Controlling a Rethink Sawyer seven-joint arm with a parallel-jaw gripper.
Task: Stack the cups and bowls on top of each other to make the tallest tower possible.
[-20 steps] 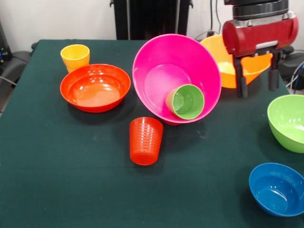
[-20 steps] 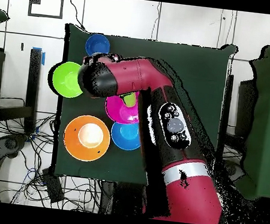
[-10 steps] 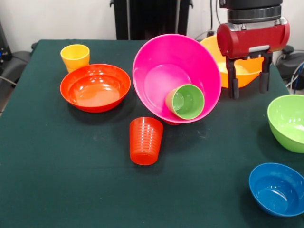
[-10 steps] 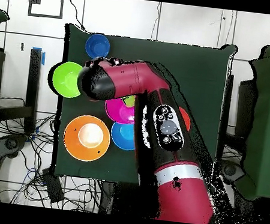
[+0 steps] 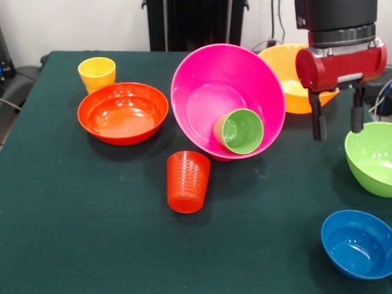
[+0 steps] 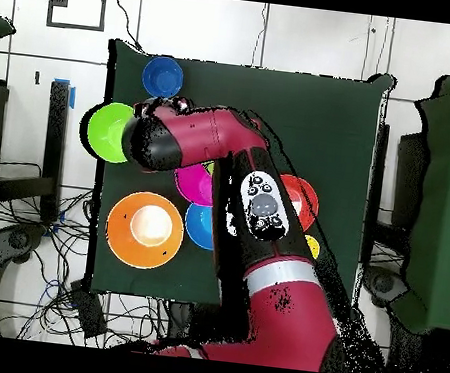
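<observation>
Jaws (image 5: 336, 122) spread wide, holding nothing.
They hang between the yellow-orange bowl (image 5: 288, 76) and lime green bowl (image 5: 370, 158); the light green cup (image 5: 239, 130) lies in the tilted pink bowl (image 5: 211, 79).

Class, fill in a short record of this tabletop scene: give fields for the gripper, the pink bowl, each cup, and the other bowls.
gripper: open, empty, hanging between the yellow-orange bowl and the lime green bowl
large pink bowl: tilted on its side, opening facing the camera
light green cup: lying inside the pink bowl
orange-red ribbed cup: on the table, in front of the pink bowl
yellow cup: upright behind the red-orange bowl
blue bowl: upright, near corner
stacking: nothing stacked upright yet
</observation>
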